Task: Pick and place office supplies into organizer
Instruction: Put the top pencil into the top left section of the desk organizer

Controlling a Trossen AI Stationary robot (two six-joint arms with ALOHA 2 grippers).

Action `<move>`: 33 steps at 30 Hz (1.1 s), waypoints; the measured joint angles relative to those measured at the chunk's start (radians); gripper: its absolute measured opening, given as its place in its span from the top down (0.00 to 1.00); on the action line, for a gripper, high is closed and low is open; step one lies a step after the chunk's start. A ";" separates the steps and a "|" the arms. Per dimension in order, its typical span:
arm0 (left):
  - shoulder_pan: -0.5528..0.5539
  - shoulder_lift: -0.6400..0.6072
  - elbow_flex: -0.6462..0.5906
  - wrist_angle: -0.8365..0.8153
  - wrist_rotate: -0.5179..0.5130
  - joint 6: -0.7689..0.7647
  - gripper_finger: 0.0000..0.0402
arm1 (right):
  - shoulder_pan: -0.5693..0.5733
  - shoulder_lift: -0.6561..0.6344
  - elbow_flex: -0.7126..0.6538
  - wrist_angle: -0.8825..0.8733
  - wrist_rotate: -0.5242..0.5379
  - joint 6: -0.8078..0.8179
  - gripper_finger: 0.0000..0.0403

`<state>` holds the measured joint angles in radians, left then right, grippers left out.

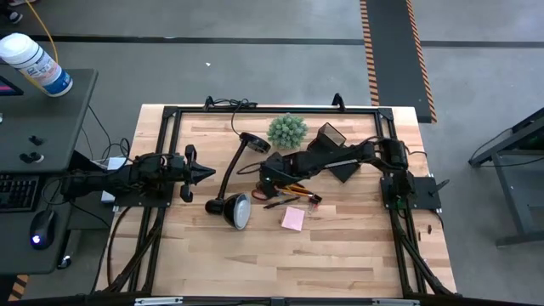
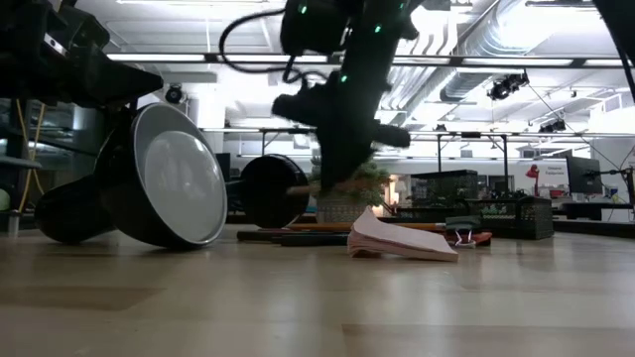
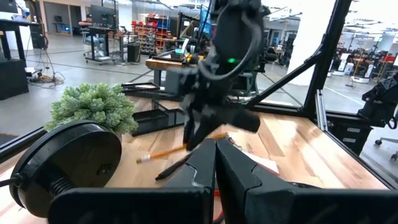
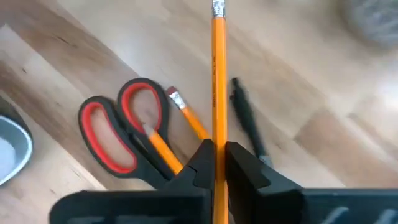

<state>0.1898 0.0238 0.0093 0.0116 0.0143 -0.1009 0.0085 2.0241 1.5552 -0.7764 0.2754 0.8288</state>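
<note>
My right gripper (image 1: 270,180) hangs over the middle of the table, shut on an orange pencil (image 4: 217,74). Below it on the wood lie red-handled scissors (image 4: 121,134), two more orange pencils (image 4: 186,118) resting by and across the scissors, and a black pen (image 4: 245,118). A pink sticky-note pad (image 1: 293,218) and a small binder clip (image 2: 463,235) lie nearer the front. The dark organizer (image 1: 333,138) stands behind, under the right arm. My left gripper (image 3: 216,155) stays shut at the table's left side, holding nothing. My right gripper pinches the pencil's shaft (image 4: 217,134) between its two fingers, well back from the eraser end (image 4: 217,9). The fingers come slanting down from above and lie across the pencil. The pencil (image 3: 165,152) is lifted clear of the table, nearly level, its eraser end a little lower.
A black gooseneck lamp lies tipped over left of centre, its head (image 1: 237,210) toward the front and its round base (image 1: 254,143) near a green plant (image 1: 287,130). A black frame (image 1: 170,115) rims the table. Bare wood stretches along the near side.
</note>
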 joint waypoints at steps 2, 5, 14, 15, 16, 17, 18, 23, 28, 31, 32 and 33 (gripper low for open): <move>0.000 0.000 0.000 0.000 0.000 0.000 1.00 | 0.012 -0.031 0.000 -0.068 0.063 0.012 0.97; 0.000 0.000 0.000 0.000 0.000 0.000 1.00 | 0.035 -0.091 0.000 -0.189 0.195 0.060 0.97; 0.000 0.000 0.000 0.000 0.000 0.000 1.00 | 0.096 -0.190 0.000 -0.433 0.571 0.227 0.97; 0.000 0.000 0.000 0.000 0.000 0.000 1.00 | 0.099 -0.189 0.001 -0.432 0.603 0.226 0.97; 0.000 0.000 0.000 0.000 0.000 0.000 1.00 | 0.099 -0.188 0.001 -0.432 0.629 0.221 0.97; 0.000 0.000 0.000 0.000 0.000 0.000 1.00 | 0.100 -0.187 0.000 -0.432 0.655 0.216 0.97; 0.000 0.000 0.000 0.000 0.000 0.000 1.00 | 0.099 -0.186 0.000 -0.431 0.682 0.211 0.97; 0.000 0.000 0.000 0.000 0.000 0.000 1.00 | 0.080 -0.182 0.000 -0.438 0.790 0.172 0.97; 0.000 0.000 0.000 0.000 0.000 -0.002 1.00 | 0.034 -0.182 0.000 -0.512 0.817 0.167 0.97; 0.000 0.000 0.000 0.000 0.000 -0.009 1.00 | 0.009 -0.182 0.000 -0.568 0.824 0.182 0.97; 0.000 0.000 0.000 0.000 0.000 -0.010 1.00 | 0.002 -0.182 0.000 -0.579 0.828 0.182 0.97; 0.000 0.000 0.000 0.000 0.000 -0.011 1.00 | -0.005 -0.182 0.000 -0.591 0.830 0.183 0.97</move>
<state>0.1894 0.0238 0.0097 0.0113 0.0143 -0.1116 0.0031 1.8423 1.5555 -1.3677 1.1057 1.0116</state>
